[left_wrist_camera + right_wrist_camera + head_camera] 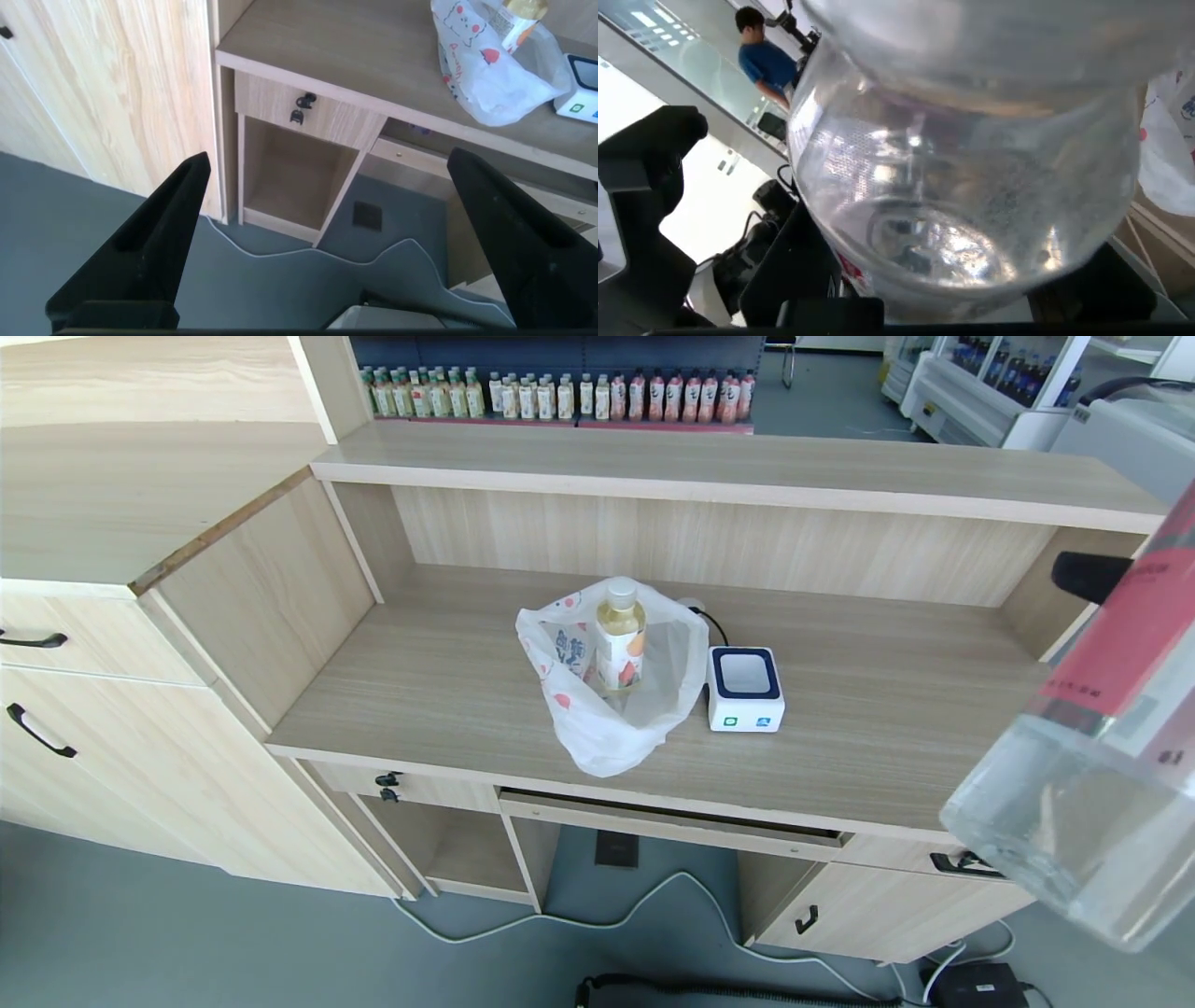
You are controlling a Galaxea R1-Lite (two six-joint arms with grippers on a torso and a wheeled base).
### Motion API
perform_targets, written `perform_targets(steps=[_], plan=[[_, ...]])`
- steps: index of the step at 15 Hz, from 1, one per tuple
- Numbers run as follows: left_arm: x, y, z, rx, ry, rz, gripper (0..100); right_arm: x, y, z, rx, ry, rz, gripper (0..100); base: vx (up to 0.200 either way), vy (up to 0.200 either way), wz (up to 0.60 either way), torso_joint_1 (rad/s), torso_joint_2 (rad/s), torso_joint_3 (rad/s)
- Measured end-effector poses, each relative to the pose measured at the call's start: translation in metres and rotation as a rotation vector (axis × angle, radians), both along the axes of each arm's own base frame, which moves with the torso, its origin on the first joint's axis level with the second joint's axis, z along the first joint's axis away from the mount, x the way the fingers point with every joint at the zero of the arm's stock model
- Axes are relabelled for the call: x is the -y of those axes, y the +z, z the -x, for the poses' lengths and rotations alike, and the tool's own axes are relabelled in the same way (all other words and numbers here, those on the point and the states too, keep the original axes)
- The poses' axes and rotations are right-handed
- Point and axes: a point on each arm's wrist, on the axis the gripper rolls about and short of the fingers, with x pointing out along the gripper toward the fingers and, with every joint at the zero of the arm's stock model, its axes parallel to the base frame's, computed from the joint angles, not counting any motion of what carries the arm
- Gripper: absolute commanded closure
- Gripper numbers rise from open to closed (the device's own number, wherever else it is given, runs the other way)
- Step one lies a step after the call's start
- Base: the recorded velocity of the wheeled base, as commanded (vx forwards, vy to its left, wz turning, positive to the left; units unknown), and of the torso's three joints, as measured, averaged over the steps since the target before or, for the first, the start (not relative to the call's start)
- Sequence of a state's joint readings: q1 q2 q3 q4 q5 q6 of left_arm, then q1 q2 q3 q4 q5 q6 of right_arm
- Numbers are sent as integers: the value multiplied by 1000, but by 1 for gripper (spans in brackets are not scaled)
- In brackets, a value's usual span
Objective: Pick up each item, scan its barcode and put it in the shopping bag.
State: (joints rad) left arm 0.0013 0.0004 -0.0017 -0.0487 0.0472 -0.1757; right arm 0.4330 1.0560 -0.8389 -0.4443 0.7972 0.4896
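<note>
A white printed shopping bag (597,709) lies open on the wooden counter (448,691), and a tea bottle (621,635) with a white cap stands upright in it. Just right of the bag sits a white scanner (744,688) with a dark blue frame. A clear bottle (1102,756) with a red label hangs tilted in the air off the counter's right end, close to the head camera. My right gripper (952,289) is shut on it, and the bottle's base (971,168) fills the space between the fingers. My left gripper (329,163) hangs open and holds nothing, low in front of the counter's left part. The bag (486,75) is up beyond it.
A raised shelf (728,467) runs along the counter's back, with side walls at both ends. A cabinet with black handles (37,728) stands at the left. Under the counter are an open cubby (299,177), a pull-out tray (672,817) and cables on the floor (653,905).
</note>
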Motion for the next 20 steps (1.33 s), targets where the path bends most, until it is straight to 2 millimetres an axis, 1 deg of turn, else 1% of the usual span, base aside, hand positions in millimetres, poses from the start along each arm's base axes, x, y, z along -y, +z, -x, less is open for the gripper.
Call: perform_targets(steps=[3,7,12,16,20], plan=[[0,0,0,0,0,0,0,-2,-6,5,8,88,25,100,0,0,0,0,0,0],[0,0,0,0,-1,0,0,-5,-5,8,17,181,37,100,0,0,0,0,0,0],[0,0,0,0,0,0,0,-9,-6,7,11,197,40,100,0,0,0,0,0,0],[0,0,0,0,0,0,0,-12,-2,2,13,203,38,100,0,0,0,0,0,0],[0,0,0,0,0,0,0,-14,-4,0,3,208,43,100,0,0,0,0,0,0]])
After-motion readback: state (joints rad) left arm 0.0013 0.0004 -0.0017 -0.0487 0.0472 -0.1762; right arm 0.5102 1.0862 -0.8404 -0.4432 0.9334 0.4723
